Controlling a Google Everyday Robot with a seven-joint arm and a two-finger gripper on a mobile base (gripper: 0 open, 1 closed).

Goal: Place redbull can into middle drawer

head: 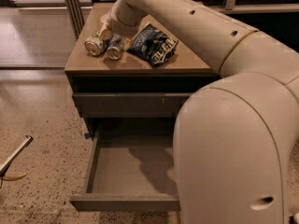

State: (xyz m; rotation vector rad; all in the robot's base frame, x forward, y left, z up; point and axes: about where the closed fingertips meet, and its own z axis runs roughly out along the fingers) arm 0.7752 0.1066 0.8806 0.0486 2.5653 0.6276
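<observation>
The redbull can (115, 47), slim and silver-grey, lies on its side on the cabinet top (140, 63), end towards me. A fatter green-and-white can (95, 44) lies just left of it, touching or nearly so. My gripper (112, 34) is down at the two cans, right above the redbull can, mostly hidden by my own wrist. The middle drawer (128, 171) is pulled out low in front of the cabinet, its flat bottom bare. My arm's big elbow covers its right side.
A dark blue chip bag (154, 43) lies right of the cans on the cabinet top. The top drawer front (121, 104) is closed above the open drawer. A pale bar (14, 155) and a yellow scrap (11, 176) lie on the speckled floor at left.
</observation>
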